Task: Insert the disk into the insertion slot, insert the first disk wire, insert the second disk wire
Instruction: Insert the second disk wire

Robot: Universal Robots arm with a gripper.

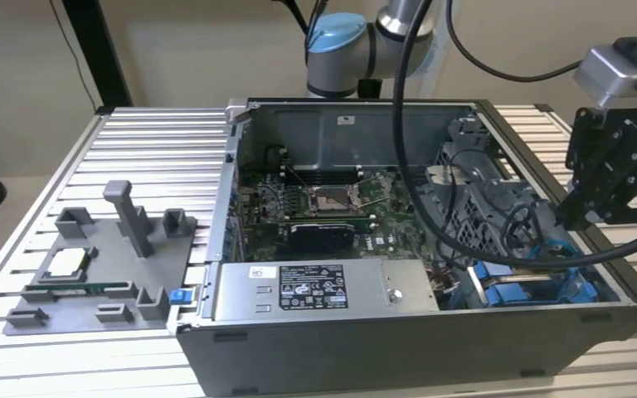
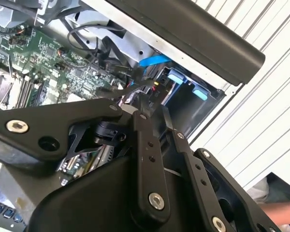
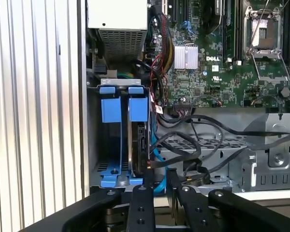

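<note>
The disk (image 3: 135, 145) stands edge-on in the insertion slot of the drive bay (image 3: 94, 145), clipped in its blue carrier (image 3: 138, 109). A second blue carrier (image 3: 110, 107) sits beside it. In the exterior view the blue carriers (image 1: 514, 292) show at the case's front right corner. A blue wire (image 3: 156, 154) and black wires (image 3: 183, 151) run along the disk's inner edge; whether any is plugged in is hidden. My gripper (image 3: 159, 177) hovers just above that edge. It also appears in the exterior view (image 1: 587, 217) over the case's right wall, and in the second wrist view (image 2: 153, 110).
The open computer case (image 1: 407, 348) lies on a ribbed aluminium table (image 1: 153, 141). Inside are the motherboard (image 3: 217, 53) and the grey labelled power-supply box (image 1: 308, 290). A grey fixture (image 1: 86, 274) with small parts stands at the exterior view's left. Loose cables cross the metal cage (image 3: 261, 159).
</note>
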